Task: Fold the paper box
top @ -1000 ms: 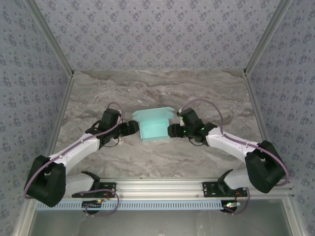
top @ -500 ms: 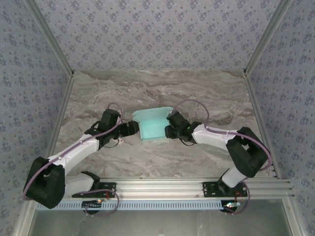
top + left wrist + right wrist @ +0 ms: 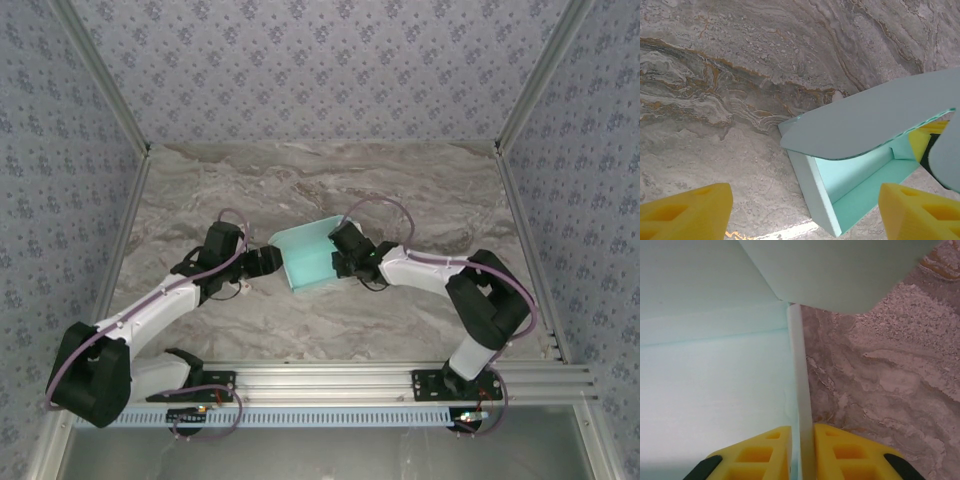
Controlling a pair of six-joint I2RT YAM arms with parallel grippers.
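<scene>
Marble-veined, the counter [image 3: 200,200] is carrying very little. At its near edge you are working over the aluminium rail [image 3: 330,375] where both arms are bolted, and nothing is lying between that rail and the work.

Around the middle of the counter, the paper box [image 3: 312,258] is sitting half-formed, open side up. Your right hand [image 3: 801,432] is about to pinch the box's right side wall [image 3: 797,390], one yellow finger inside and one outside, closing on the thin card. Your left hand [image 3: 806,200] is waiting spread wide just off the box's left side, touching nothing.

Judging by how it looks, you are handling something very light and thin: it will probably be sliding on the smooth stone and buckling if squeezed away from a crease. You are likely better off taking it on a wall edge near a fold and bracing the opposite side with the spread hand.

A rounded flap [image 3: 865,120] is hanging over the open cavity and may be getting in your way there. Beyond the box, bare counter is running to the far edge, with patterned walls [image 3: 320,70] closing in.
</scene>
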